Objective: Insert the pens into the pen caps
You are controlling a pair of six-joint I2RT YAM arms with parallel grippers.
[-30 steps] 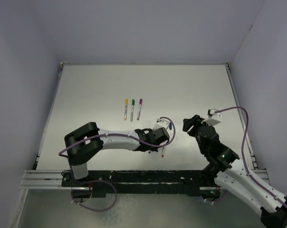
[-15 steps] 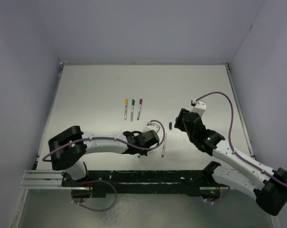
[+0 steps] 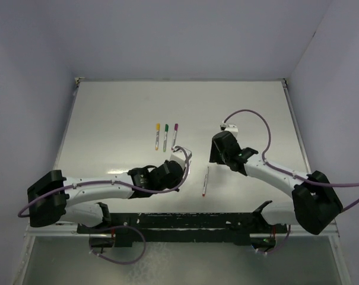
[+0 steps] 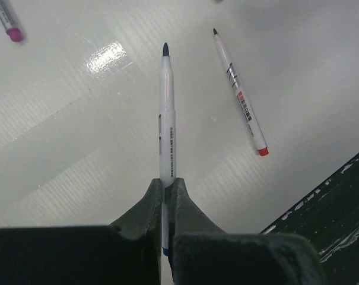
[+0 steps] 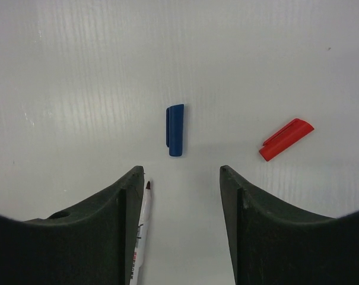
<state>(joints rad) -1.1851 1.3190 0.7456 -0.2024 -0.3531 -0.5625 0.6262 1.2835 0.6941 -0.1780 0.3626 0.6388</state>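
Observation:
My left gripper (image 4: 167, 181) is shut on the blue pen (image 4: 167, 119), which sticks straight out ahead with its bare dark tip forward, above the table. The red pen (image 4: 238, 89) lies uncapped on the table to its right; it also shows in the top view (image 3: 205, 181). My right gripper (image 5: 182, 178) is open, its fingers pointing down just above the table. The blue cap (image 5: 175, 130) lies just ahead of the gap between the jaws, and the red cap (image 5: 286, 139) lies to the right. In the top view the right gripper (image 3: 217, 153) hides both caps.
Three capped pens, yellow (image 3: 158, 135), green (image 3: 165, 136) and magenta (image 3: 174, 135), lie side by side left of centre. The red pen's tip (image 5: 146, 185) lies beside my right gripper's left finger. The black rail (image 4: 327, 196) runs along the near edge. Walls enclose the table.
My left arm has pulled back to the left with the blue pen. My right arm has swung left and down and now hangs over the blue cap, hiding it from above.

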